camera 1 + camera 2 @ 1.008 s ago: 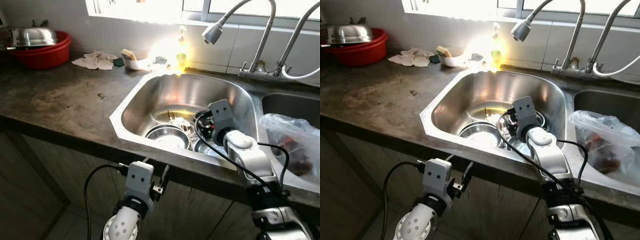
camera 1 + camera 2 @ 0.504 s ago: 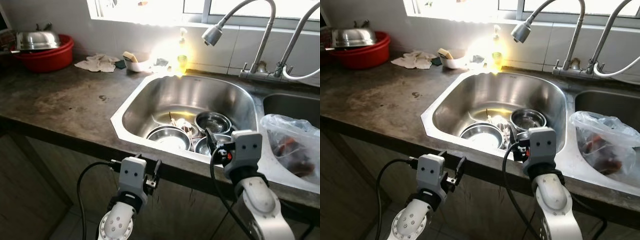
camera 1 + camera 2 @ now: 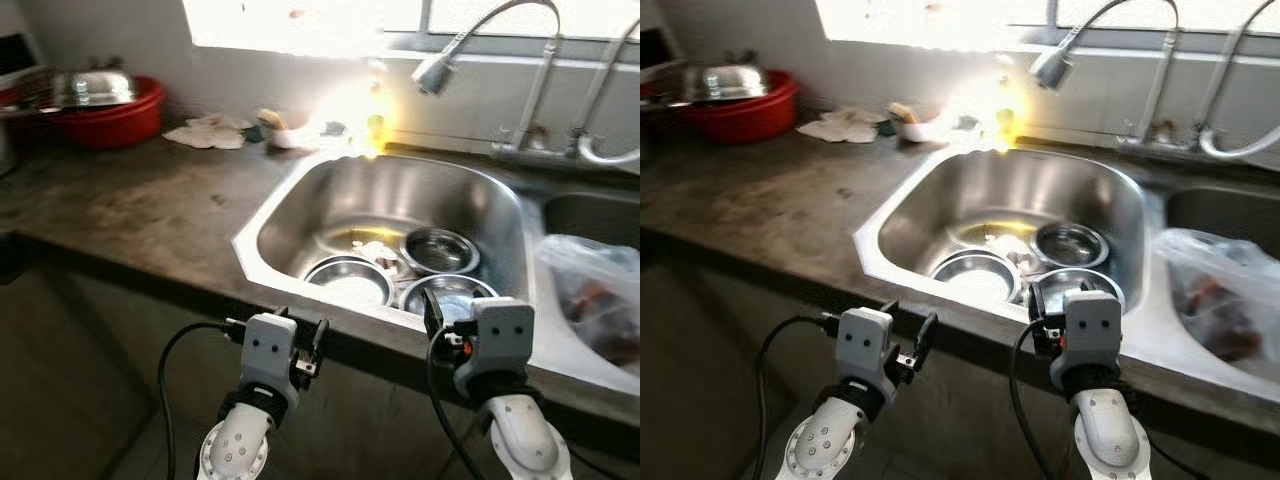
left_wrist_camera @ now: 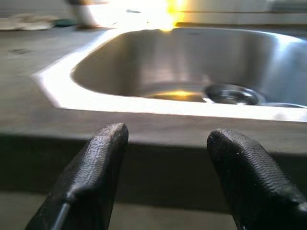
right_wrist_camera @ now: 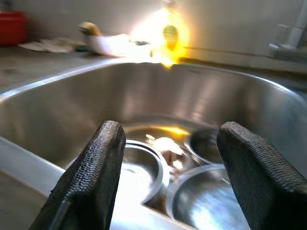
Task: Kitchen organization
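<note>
Bowls ahead of my right gripper, down in the sink.
My right gripper [image 5: 165,172], wide and empty, faces three steel bowls [image 3: 347,281] beyond the sink [image 3: 290,190] rim; left gripper [image 4: 165,179], also wide, waits lower.

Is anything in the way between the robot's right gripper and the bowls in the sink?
Only the sink's front rim. The right gripper is open, just outside it, and the bowls sit low in the basin beyond. It would have to go over the rim.
</note>
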`<state>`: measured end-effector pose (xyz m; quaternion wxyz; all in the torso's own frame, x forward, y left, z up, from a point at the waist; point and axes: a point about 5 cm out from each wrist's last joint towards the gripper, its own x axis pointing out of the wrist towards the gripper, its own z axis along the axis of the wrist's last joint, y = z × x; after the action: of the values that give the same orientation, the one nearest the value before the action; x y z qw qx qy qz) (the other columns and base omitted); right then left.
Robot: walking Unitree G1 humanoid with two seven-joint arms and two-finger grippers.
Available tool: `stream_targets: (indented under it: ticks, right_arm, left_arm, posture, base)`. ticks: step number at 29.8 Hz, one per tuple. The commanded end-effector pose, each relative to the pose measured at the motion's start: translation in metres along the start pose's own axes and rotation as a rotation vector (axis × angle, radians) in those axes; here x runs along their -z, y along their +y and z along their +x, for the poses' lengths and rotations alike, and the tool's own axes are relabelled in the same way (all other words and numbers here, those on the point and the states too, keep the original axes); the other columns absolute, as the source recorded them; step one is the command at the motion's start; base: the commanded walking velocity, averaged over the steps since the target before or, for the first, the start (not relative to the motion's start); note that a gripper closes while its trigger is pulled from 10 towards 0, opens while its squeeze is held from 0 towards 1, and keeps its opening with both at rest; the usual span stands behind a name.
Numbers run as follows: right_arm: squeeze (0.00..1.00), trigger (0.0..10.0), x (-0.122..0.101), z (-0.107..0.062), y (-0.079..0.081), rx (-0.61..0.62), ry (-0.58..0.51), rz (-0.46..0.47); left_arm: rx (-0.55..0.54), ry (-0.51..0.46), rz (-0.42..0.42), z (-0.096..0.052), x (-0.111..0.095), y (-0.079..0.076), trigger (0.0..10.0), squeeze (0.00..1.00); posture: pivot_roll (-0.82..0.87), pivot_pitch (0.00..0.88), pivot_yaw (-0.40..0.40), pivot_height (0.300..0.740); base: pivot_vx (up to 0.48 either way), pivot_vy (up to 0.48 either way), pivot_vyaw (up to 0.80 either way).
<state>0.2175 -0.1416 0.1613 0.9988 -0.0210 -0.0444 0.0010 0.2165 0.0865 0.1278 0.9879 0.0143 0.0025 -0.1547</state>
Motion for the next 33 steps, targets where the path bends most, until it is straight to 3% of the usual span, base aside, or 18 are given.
stream_targets:
  ticks: [1,12,22,33]
  right_arm:
    - [0.0,10.0,-0.0065,0.0021,0.0032,-0.004,-0.036,-0.001]
    - [0.0,10.0,-0.0051,0.0071,0.0007,0.01,-0.032,-0.015]
    - [0.0,10.0,-0.0044,0.0082,0.0064,-0.015,-0.021,0.001]
    - [0.0,10.0,-0.0043,0.0101,0.0093,-0.031,-0.02,0.003]
  left_arm:
    - [-0.004,-0.01,0.007,-0.001,-0.0033,0.0028,10.0,0.0]
    - [0.007,-0.005,0.012,-0.0025,-0.0015,0.0021,10.0,0.0]
    - [0.011,-0.003,0.01,-0.0018,-0.001,0.0012,10.0,0.0]
    - [0.009,-0.005,0.012,-0.0012,-0.0011,0.0007,10.0,0.0]
  posture:
    - [0.11,0.003,-0.003,0.74]
    - [0.11,0.006,0.003,0.74]
    - [0.11,0.009,0.001,0.74]
    - [0.11,0.008,-0.003,0.74]
  base:
    - [0.0,0.472,0.8]
    - [0.0,0.453,0.76]
    - [0.0,0.444,0.0]
    - [0.0,0.265,0.8]
